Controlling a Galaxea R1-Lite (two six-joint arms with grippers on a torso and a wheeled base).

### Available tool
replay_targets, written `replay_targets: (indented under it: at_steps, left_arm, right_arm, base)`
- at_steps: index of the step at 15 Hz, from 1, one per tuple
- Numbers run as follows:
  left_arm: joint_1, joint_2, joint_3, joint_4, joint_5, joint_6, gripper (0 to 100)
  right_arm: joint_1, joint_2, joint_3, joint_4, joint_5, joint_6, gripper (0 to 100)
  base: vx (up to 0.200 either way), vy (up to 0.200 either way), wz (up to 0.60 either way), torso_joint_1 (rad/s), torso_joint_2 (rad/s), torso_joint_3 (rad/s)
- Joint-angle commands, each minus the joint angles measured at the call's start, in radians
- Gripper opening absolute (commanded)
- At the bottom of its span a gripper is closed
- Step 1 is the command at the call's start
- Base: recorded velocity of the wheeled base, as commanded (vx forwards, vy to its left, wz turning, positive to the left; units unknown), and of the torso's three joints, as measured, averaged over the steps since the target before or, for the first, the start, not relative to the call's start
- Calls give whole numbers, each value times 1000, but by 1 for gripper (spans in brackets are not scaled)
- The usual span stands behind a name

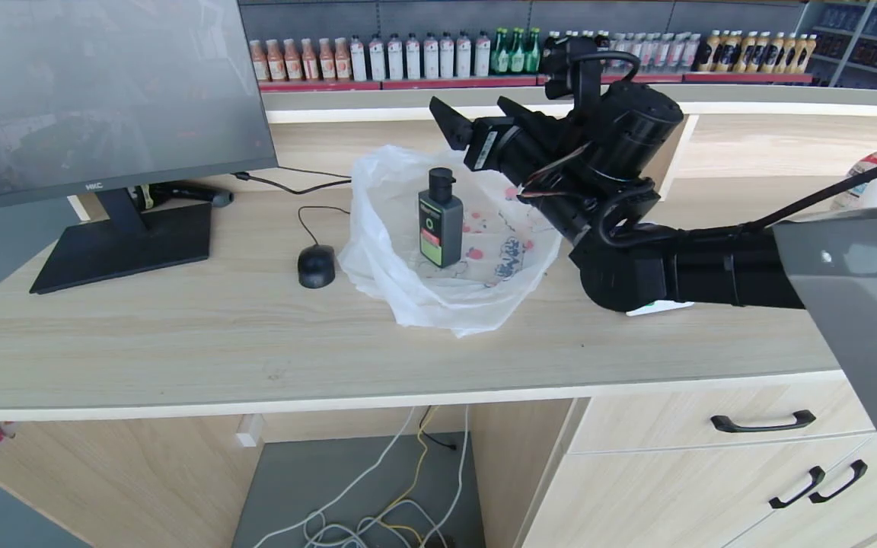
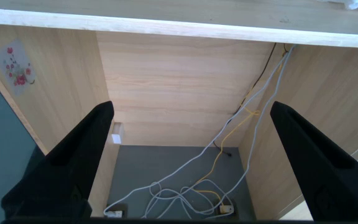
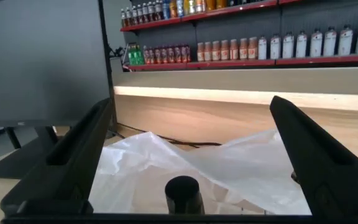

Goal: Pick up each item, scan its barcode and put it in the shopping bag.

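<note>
Bright, even light falls from above on the pale wood-grain counter [image 1: 180,342] — shadows beside the black computer mouse [image 1: 317,266] and the crumpled white translucent plastic shopping bag [image 1: 438,304] are soft and short. The dark flat monitor screen [image 1: 103,84] carries faint reflections. A bright strip glows along the far pale wooden ledge [image 3: 229,92]. The wooden recess [image 2: 185,93] under the counter is dimmer — the counter's near edge bows slightly.

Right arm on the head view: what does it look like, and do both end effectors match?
The right arm is matte black, with cylindrical joint housings, a black cable looped outside and thin red and white wires at the wrist. The right end effector has two flat, black, wedge-shaped fingers; the left end effector looks the same.
</note>
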Motion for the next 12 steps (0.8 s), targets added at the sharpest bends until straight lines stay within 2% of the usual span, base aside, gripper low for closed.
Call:
replay_targets:
  at_steps: [1, 4, 7, 8, 9, 12]
  left_arm:
    - [0, 0, 0, 0, 0, 0, 100]
    - [0, 0, 0, 0, 0, 0, 100]
    - [0, 0, 0, 0, 0, 0, 100]
    - [0, 0, 0, 0, 0, 0, 100]
    - [0, 0, 0, 0, 0, 0, 100]
    - [-2, 0, 0, 0, 0, 2, 100]
  right_arm:
    - [1, -257, 350, -114, -3, 2, 100]
    - [1, -435, 815, -336, -16, 2, 100]
    - [1, -536, 1188, -586, -77, -1, 100]
    - [1, -553, 1242, -609, -80, -1, 100]
    - [-1, -589, 1357, -665, -82, -1, 100]
    - [-1, -648, 1475, -665, -83, -3, 100]
  base:
    - [0, 0, 0, 0, 0, 0]
    - [0, 0, 0, 0, 0, 0]
    - [0, 0, 0, 0, 0, 0]
    - [0, 0, 0, 0, 0, 0]
    - [0, 0, 0, 0, 0, 0]
    - [0, 0, 0, 0, 0, 0]
